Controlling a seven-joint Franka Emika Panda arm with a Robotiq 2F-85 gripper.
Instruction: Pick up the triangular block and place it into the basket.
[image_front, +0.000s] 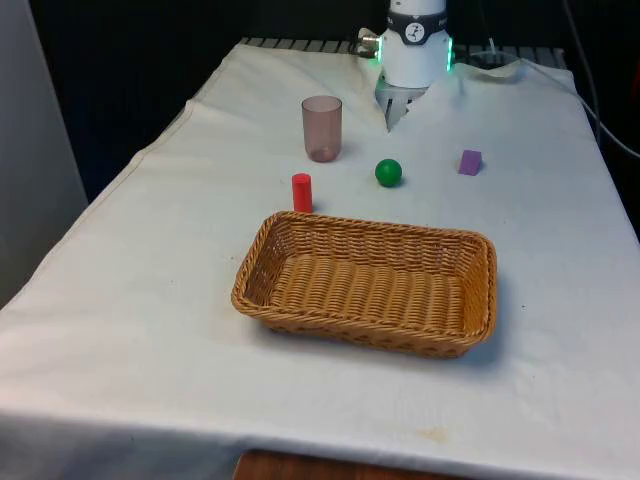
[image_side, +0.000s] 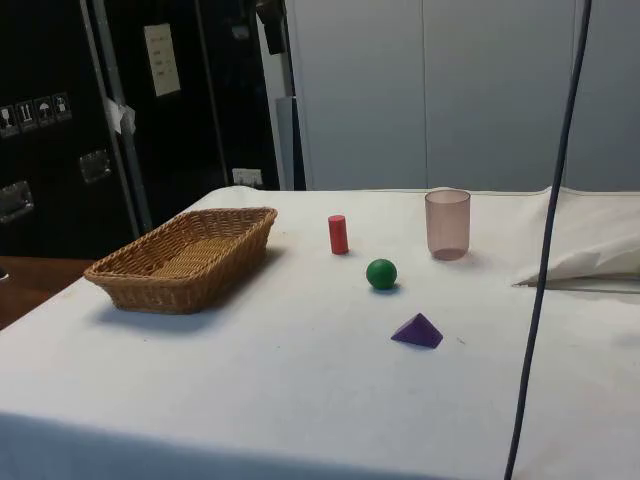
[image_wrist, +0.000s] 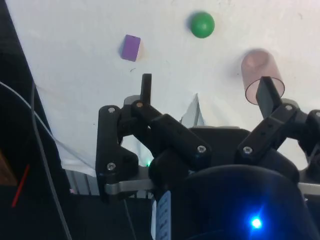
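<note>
Gripper (image_front: 392, 118) fingers spread, empty, w/ purple triangular block (image_front: 470, 162) well apart toward table's front-view-right edge (green ball (image_front: 388, 172) nearer); basket (image_front: 470, 243) untouched.

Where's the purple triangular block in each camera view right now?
Front view: purple triangular block on the cloth, to the front view's right of the green ball.
Side view: block nearest the camera, in front of the ball.
Wrist view: block beside the ball.
</note>
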